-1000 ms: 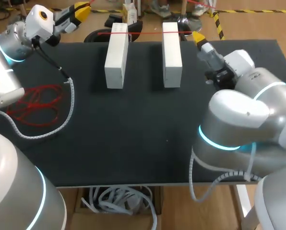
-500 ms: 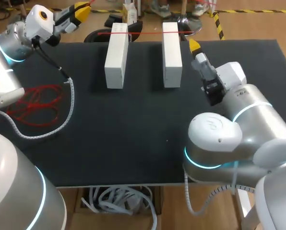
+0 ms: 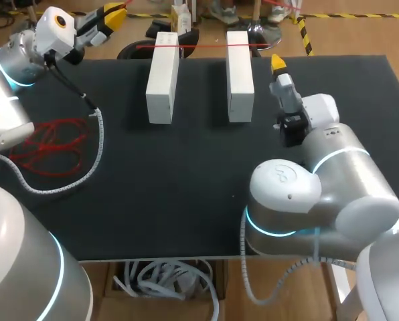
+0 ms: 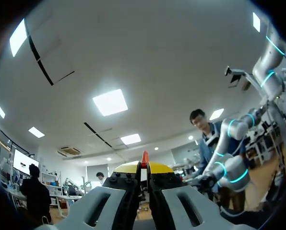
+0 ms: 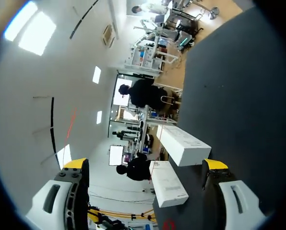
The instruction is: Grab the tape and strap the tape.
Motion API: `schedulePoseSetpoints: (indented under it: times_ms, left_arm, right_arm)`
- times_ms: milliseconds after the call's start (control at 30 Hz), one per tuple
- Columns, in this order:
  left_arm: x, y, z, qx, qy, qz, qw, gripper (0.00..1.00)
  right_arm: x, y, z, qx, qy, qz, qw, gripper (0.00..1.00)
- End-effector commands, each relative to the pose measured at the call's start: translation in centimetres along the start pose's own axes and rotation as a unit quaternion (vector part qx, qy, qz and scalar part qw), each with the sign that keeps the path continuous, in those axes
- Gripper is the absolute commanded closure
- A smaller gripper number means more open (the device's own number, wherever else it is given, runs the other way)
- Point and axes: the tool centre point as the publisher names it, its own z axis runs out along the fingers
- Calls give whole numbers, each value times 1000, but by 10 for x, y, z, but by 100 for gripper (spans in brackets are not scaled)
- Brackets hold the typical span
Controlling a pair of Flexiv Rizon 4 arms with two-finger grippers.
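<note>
Upper left, left claw (image 3: 114,13) clenched what seemed the red tape (image 3: 199,45) — right claw (image 3: 278,64), upper right, gaped released.

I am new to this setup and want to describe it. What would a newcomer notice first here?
Two white rectangular blocks stand side by side at the far side of the black table, a thin red tape stretched across their tops. The left gripper, past the far left corner, is shut on that tape; the right gripper is open beside the right block. A loose red tangle lies at the table's left.
</note>
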Motion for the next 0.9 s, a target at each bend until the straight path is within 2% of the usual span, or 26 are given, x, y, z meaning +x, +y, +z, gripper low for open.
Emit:
schedulePoseSetpoints:
  times_ms: [33,133,333,433,633,767,900]
  left_arm:
    - [-1,1,-1,1,2,1,1000,100]
    - [-1,1,-1,1,2,1,1000,100]
    - [-1,1,-1,1,2,1,1000,100]
    - [-1,1,-1,1,2,1,1000,100]
    - [-1,1,-1,1,2,1,1000,100]
    - [-1,1,-1,1,2,1,1000,100]
    - [-1,1,-1,1,2,1,1000,100]
  right_arm:
    - [13,-13,-3,-76,-34,209,974,0]
    - [30,-10,-1,-84,-21,235,968,0]
    - [61,-8,13,-94,-3,246,965,0]
    - [76,-8,19,-95,2,243,965,0]
    - [103,-5,30,-90,17,180,979,0]
    - [115,1,37,-88,19,173,981,0]
    - [124,8,47,-79,25,192,978,0]
